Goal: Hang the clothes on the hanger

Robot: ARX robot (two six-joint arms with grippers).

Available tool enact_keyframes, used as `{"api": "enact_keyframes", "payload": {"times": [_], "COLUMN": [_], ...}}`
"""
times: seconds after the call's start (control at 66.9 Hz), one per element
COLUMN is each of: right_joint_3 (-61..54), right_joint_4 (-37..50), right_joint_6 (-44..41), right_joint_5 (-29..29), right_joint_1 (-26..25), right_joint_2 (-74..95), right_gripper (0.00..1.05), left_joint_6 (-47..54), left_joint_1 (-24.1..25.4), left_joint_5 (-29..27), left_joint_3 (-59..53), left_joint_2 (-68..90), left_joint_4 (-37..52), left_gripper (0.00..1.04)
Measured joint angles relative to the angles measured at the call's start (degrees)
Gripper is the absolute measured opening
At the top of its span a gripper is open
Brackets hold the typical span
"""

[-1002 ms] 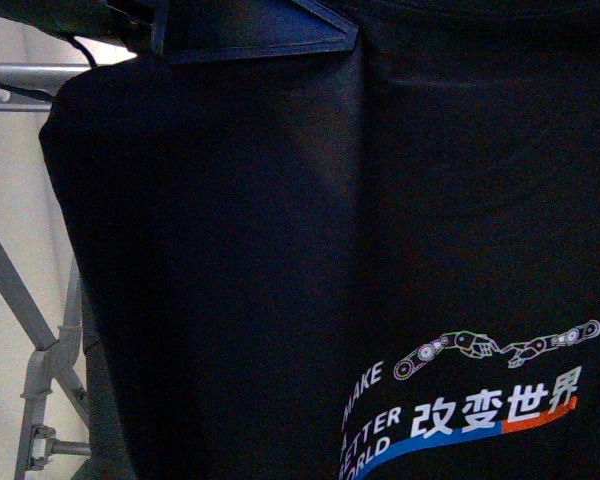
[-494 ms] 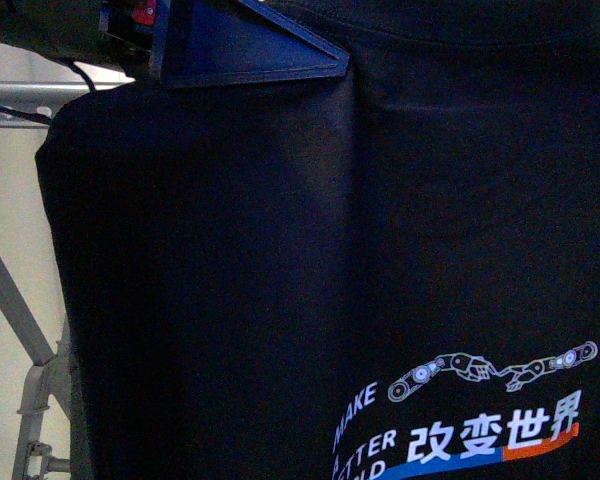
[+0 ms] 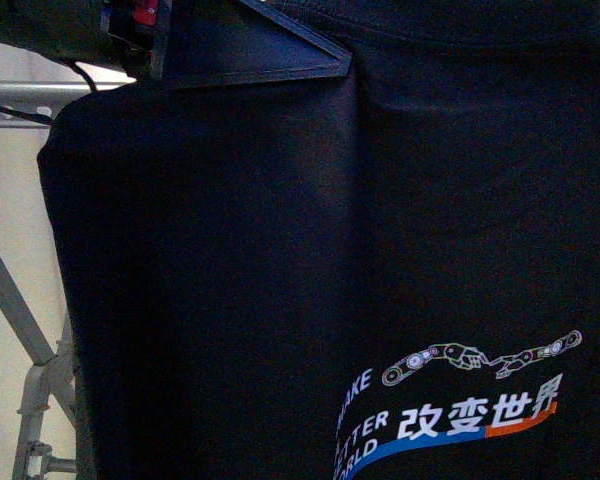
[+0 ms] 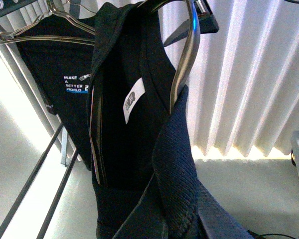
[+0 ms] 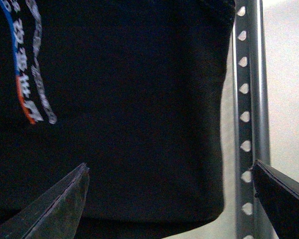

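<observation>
The clothes (image 3: pixel 310 230), a black T-shirt with a white, blue and orange print low on it, hang in front of me and fill most of the front view. My left gripper (image 3: pixel 250 45) is shut on the top of the shirt. In the left wrist view its jaws (image 4: pixel 177 219) pinch the ribbed collar (image 4: pixel 177 164), and a thin wire hanger (image 4: pixel 185 55) sits inside the shirt. My right gripper (image 5: pixel 169 194) is open, its fingers on either side of the shirt's lower corner (image 5: pixel 139 124). The hanger rail (image 5: pixel 246 99) with heart-shaped holes runs right beside it.
Another black printed T-shirt (image 4: pixel 60 74) hangs on a wire hanger further along the rack. The rack's top rail (image 3: pixel 20 95) and slanted legs (image 3: pixel 15 300) show at the left. Lower rack bars (image 4: pixel 37 189) and a white pleated curtain (image 4: pixel 249 74) are behind.
The shirt has shifted slightly left and down in the front view. My left gripper keeps its hold at the top.
</observation>
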Motion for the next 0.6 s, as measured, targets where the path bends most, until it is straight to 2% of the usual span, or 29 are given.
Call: {"api": "enact_keyframes", "payload": {"times": [0.299,0.538,0.598], "right_joint_3": [13.40,16.26,15.78], "right_joint_4": [-3.41,-6.12,-5.77], "right_joint_6": [0.13,4.04,4.96], "right_joint_5": [6.82,9.51,9.94], "right_joint_1": [6.40,8.55,8.90], "right_joint_2": [8.37,12.63,13.11], "right_gripper": [0.97,0.97,0.90], "left_joint_6": [0.00,0.00,0.00], "left_joint_1": [0.00,0.00,0.00], "left_joint_5": [0.00,0.00,0.00], "left_joint_3": [0.00,0.00,0.00], "left_joint_2": [0.00,0.00,0.00], "left_joint_4": [0.00,0.00,0.00], "left_gripper": [0.04,0.04,0.04]}}
